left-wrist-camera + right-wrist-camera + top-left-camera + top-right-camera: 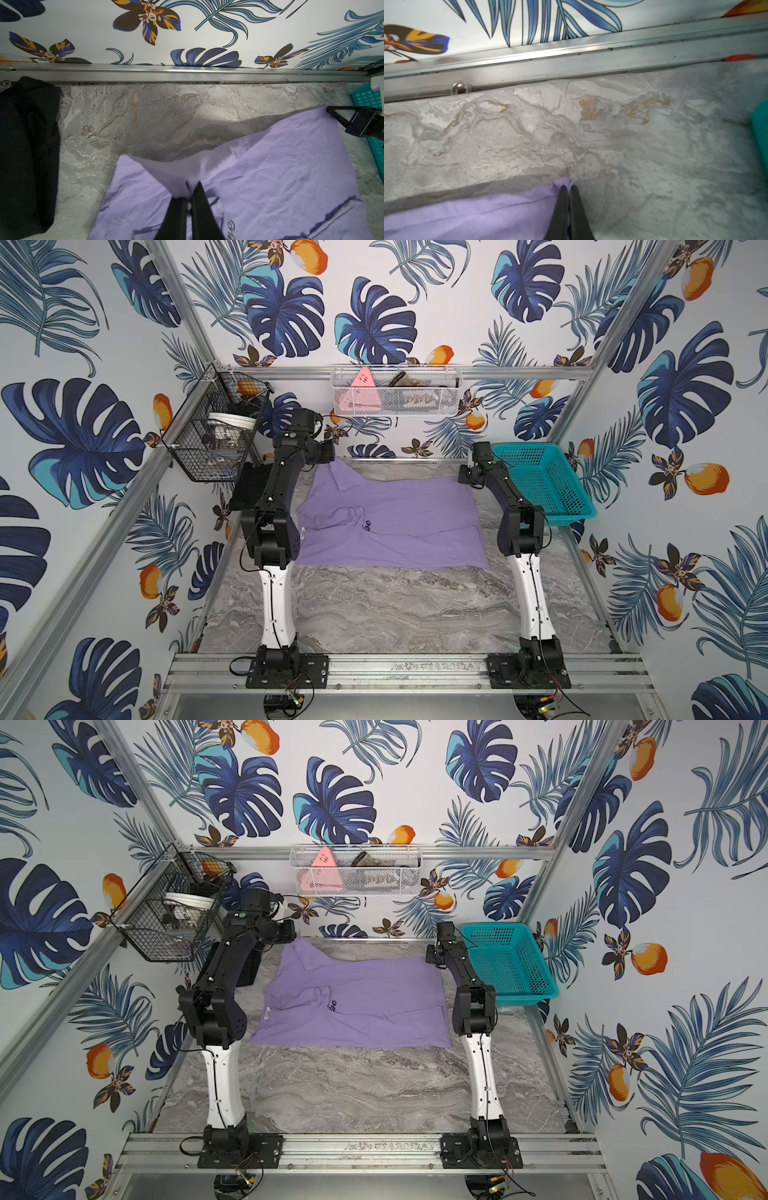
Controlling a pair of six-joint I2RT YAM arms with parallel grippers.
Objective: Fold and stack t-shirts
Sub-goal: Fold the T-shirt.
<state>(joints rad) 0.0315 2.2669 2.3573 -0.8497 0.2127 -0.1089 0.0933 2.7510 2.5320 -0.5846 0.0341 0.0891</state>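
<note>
In both top views the left arm (270,506) rises from the near rail, bends at the elbow and reaches to the far left corner of the purple shirt (395,522). The right arm (515,506) reaches the same way to the far right corner. The shirt lies spread on the table (395,614), and a black shirt (243,489) sits beside the left arm. A teal basket (552,489) stands just right of the right arm. A white mesh basket (415,406) on the back wall holds a pink triangle (363,379) and what may be grey cloth. A black wire basket (195,456) on the left wall holds a white round thing (230,419).

In the left wrist view, the left gripper (190,199) is clenched on a lifted bunch of purple cloth, and the right gripper (329,108) meets the far corner.

In the right wrist view, the right gripper is pinched tight on the shirt's corner, just above the table.
</note>
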